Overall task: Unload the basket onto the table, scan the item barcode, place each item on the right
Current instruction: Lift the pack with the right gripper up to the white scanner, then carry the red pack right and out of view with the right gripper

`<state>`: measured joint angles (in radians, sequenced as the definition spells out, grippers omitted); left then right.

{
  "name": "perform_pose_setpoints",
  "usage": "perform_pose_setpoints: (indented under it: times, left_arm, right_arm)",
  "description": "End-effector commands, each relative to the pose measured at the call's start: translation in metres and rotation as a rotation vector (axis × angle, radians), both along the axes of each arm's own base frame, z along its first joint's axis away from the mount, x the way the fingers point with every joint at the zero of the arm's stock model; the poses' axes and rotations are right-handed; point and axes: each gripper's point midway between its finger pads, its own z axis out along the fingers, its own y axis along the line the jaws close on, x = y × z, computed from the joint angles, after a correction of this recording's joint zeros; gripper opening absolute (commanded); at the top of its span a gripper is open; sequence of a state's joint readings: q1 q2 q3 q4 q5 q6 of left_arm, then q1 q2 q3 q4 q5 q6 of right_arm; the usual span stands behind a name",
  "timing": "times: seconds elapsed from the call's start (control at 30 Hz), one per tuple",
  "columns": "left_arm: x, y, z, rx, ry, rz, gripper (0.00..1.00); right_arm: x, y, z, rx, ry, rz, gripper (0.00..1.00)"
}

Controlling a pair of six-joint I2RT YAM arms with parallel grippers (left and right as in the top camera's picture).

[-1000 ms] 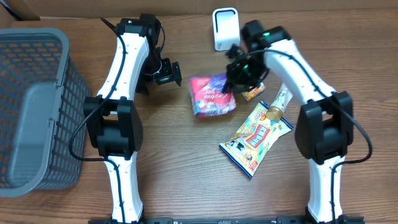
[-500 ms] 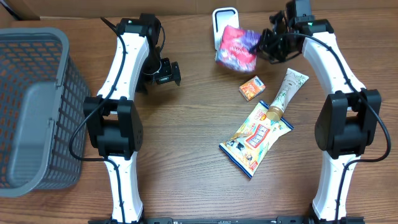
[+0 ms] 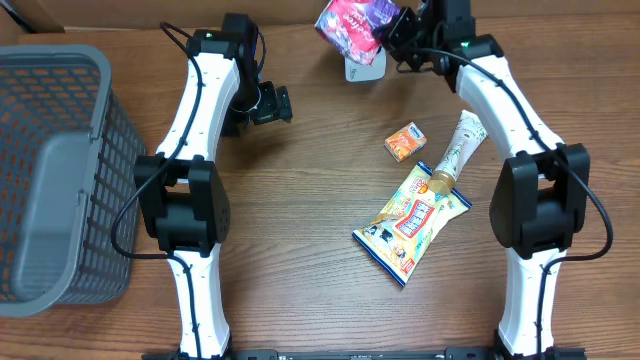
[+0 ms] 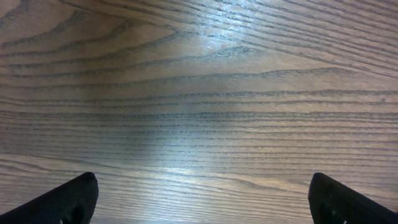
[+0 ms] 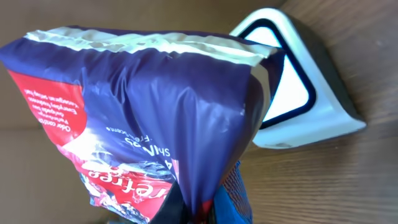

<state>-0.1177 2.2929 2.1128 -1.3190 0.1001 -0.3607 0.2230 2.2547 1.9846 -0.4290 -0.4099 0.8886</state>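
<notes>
My right gripper [image 3: 395, 28] is shut on a red and purple bag of panty liners, held in the air at the table's far edge just above the white barcode scanner [image 3: 362, 66]. In the right wrist view the bag [image 5: 143, 118] fills the left half of the picture, pinched at the bottom, and the scanner's [image 5: 298, 93] window shows behind its right edge. My left gripper [image 3: 272, 103] stands open low over bare wood at the far left-centre; its dark fingertips [image 4: 68, 202] sit wide apart with nothing between them.
A grey mesh basket [image 3: 55, 170] stands at the left edge. To the right of centre lie a small orange box [image 3: 405, 143], a cream tube [image 3: 457, 150] and a yellow and blue snack packet [image 3: 410, 220].
My right gripper picked the bag of panty liners up from the table centre and carried it up and back over the scanner. The left arm barely moved.
</notes>
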Motion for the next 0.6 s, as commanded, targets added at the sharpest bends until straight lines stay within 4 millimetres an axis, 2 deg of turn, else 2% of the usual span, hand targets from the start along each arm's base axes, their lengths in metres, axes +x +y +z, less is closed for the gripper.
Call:
perform_pose_setpoints:
  times: [0.0,0.37,0.47,0.57]
  left_arm:
    - [0.001,0.001,0.002,0.005,-0.008,0.002,1.0]
    - [0.001,0.001,0.002,0.005,-0.008,0.002,1.0]
    - [0.001,0.001,0.002,0.005,-0.008,0.002,1.0]
    - [0.001,0.001,0.002,0.005,-0.008,0.002,1.0]
  right_arm:
    - [0.013,-0.004,0.013,0.018,0.006,-0.173,0.04]
    - [0.013,-0.006,0.012,-0.013,0.003,-0.206,0.04]
    - [0.015,-0.023,0.025,-0.017,-0.02,-0.226,0.04]
    - [0.017,-0.056,0.051,-0.039,-0.067,-0.257,0.04]
